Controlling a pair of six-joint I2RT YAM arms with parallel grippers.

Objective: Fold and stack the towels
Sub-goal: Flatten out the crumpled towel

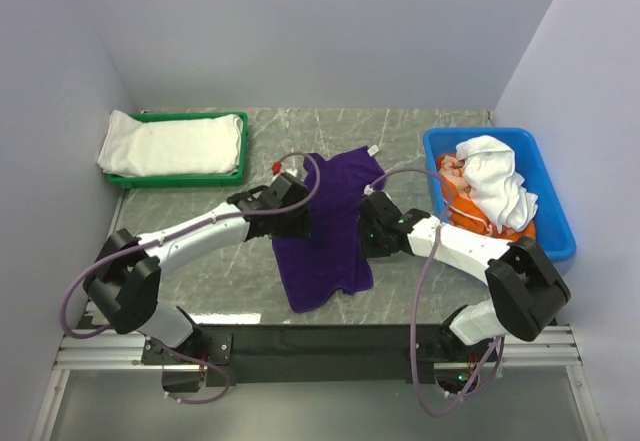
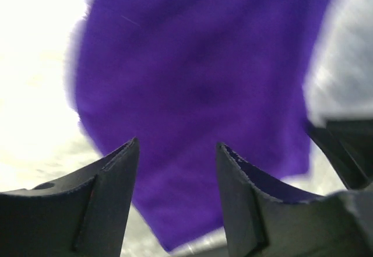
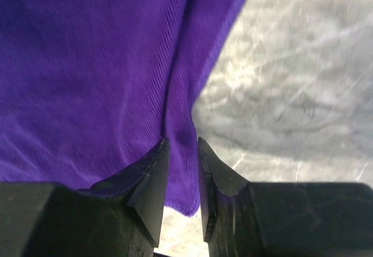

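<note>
A deep purple towel (image 1: 325,246) lies spread and rumpled on the grey table between my two arms. My left gripper (image 1: 300,223) hangs over its left edge, and the left wrist view shows that gripper (image 2: 178,146) open, with the towel (image 2: 198,64) below and nothing between the fingers. At the towel's right edge sits my right gripper (image 1: 368,229). In the right wrist view this gripper (image 3: 182,143) has its jaws still part open at the hem of the towel (image 3: 87,64), and a crease runs up from between them.
A folded white towel (image 1: 170,144) lies in the green tray (image 1: 175,178) at the back left. The blue bin (image 1: 555,216) at the right holds a white towel (image 1: 495,181), an orange one (image 1: 470,211) and a salmon-pink one (image 1: 450,166). Walls close in on three sides.
</note>
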